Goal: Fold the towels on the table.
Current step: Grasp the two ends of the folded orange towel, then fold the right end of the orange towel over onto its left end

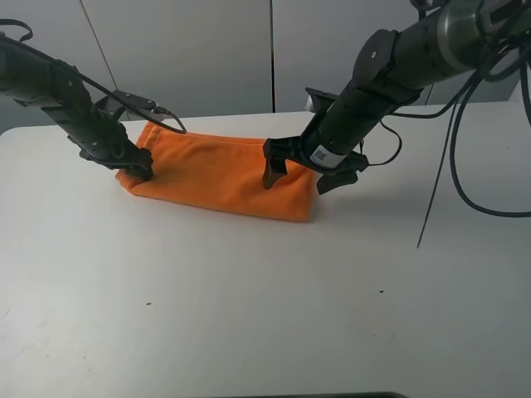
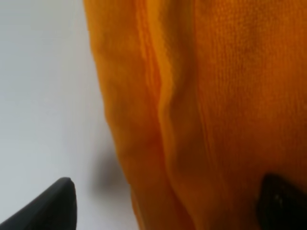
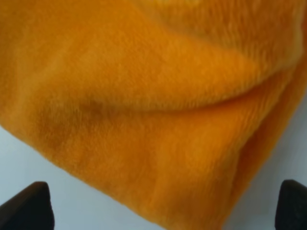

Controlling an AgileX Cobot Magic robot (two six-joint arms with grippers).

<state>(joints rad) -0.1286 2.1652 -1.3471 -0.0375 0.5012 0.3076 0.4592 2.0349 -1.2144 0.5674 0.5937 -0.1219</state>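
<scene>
Towel [image 1: 217, 172], bright orange microfibre, on white table [image 1: 249, 315]: left gripper [image 1: 139, 166] slanted down at nine o'clock end, right gripper [image 1: 296, 184] at three o'clock, both spread.

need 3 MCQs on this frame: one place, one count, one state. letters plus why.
1. Where is the left gripper? A) at the left end of the bright orange folded microfibre towel B) at its right end C) clear of it
2. How many towels lie on the white flat table? A) one B) two C) three
3. Right gripper state? A) shut on towel B) shut, empty C) open
1 A: exterior view shows it there. 2 A: only one cloth shows. 3 C: its wrist view shows fingers wide apart.
</scene>
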